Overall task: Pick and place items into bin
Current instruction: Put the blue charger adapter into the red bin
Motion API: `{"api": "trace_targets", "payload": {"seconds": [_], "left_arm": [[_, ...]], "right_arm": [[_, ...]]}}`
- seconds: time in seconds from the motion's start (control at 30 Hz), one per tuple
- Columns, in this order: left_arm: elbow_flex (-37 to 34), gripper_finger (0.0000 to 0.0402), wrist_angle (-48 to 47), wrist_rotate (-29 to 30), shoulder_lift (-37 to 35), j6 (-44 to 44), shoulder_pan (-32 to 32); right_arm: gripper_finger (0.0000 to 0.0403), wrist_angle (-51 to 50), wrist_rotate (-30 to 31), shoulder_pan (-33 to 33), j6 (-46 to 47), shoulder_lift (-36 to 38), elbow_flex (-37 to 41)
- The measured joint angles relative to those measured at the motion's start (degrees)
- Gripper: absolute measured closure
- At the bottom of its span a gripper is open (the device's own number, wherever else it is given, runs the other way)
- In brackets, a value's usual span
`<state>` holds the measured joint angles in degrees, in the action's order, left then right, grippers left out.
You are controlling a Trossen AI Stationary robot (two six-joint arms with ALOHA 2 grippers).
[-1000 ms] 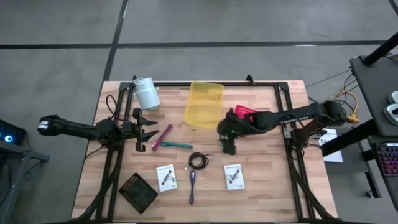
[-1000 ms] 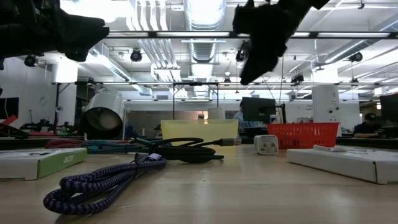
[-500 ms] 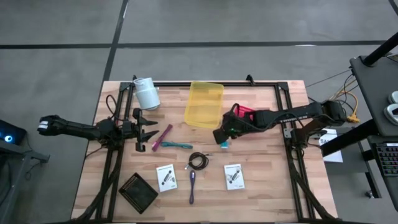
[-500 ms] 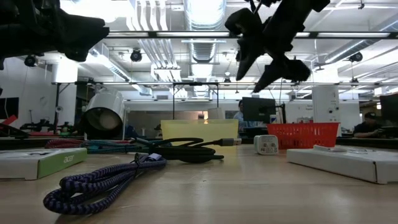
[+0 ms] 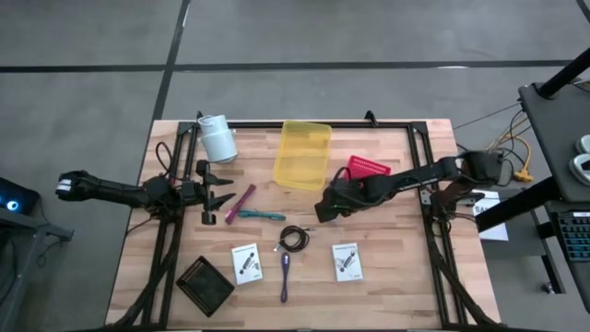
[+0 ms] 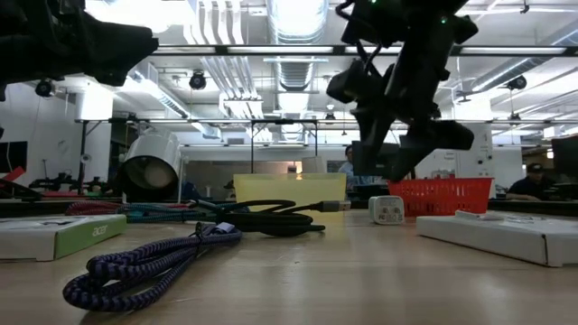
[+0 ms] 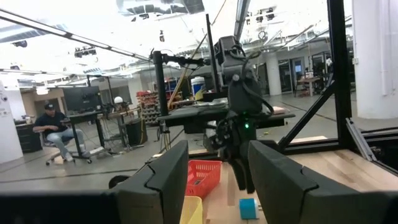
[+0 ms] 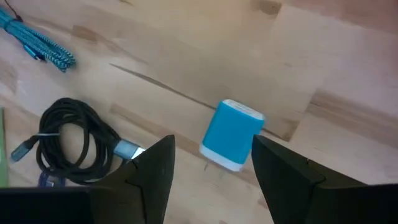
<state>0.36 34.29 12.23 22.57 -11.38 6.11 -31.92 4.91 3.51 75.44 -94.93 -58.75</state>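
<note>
A small blue cube (image 8: 231, 135) with a white end lies on the wood, a little right of table centre; it also shows in the low view (image 6: 388, 209). My right gripper (image 8: 212, 148) hangs open just above it, one finger to each side, touching nothing (image 5: 323, 208). The coiled black cable (image 5: 294, 238), teal cable (image 5: 263, 216), magenta stick (image 5: 244, 200), purple cable (image 5: 285, 277) and two white cards (image 5: 246, 263) (image 5: 347, 261) lie flat on the table. My left gripper (image 5: 217, 192) waits open at the table's left side, beside the magenta stick.
The yellow bin (image 5: 304, 154) sits at the far middle, a red basket (image 5: 364, 169) to its right and a white cup (image 5: 218, 138) on its side at the far left. A black square (image 5: 205, 284) lies near the near-left corner. Black frame rails run along both sides.
My right gripper has come down from high over the table toward the blue cube and shifted a little toward the table's left, so that it now covers the cube in the high view. The cube and the other items have stayed where they were.
</note>
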Motion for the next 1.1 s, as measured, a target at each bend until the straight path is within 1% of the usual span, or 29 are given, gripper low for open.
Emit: {"api": "trace_targets", "payload": {"seconds": [0.33, 0.6, 0.87, 1.0, 1.1], "left_arm": [[0.00, 0.0249, -0.08, 0.00, 0.00, -0.09, 0.00], [0.00, 0.0249, -0.03, 0.00, -0.26, -0.09, 0.02], [0.00, 0.0249, -0.04, 0.00, -0.33, -0.09, 0.01], [0.00, 0.0249, -0.07, 0.00, -0.37, -0.09, 0.00], [0.00, 0.0249, -0.06, 0.00, -0.37, -0.09, 0.00]], "right_arm": [[0.0204, -0.64, -0.44, -0.02, 1.13, -7.22, -3.50], [0.0204, -0.45, -0.57, -0.02, 0.40, -7.92, -4.80], [0.0205, -0.90, -1.04, -0.02, -3.83, -9.10, -4.61], [0.0217, -0.84, -1.74, -0.02, -5.77, -9.74, -4.61], [0.0238, -0.86, -2.38, -0.02, -6.12, -10.11, -4.61]]}}
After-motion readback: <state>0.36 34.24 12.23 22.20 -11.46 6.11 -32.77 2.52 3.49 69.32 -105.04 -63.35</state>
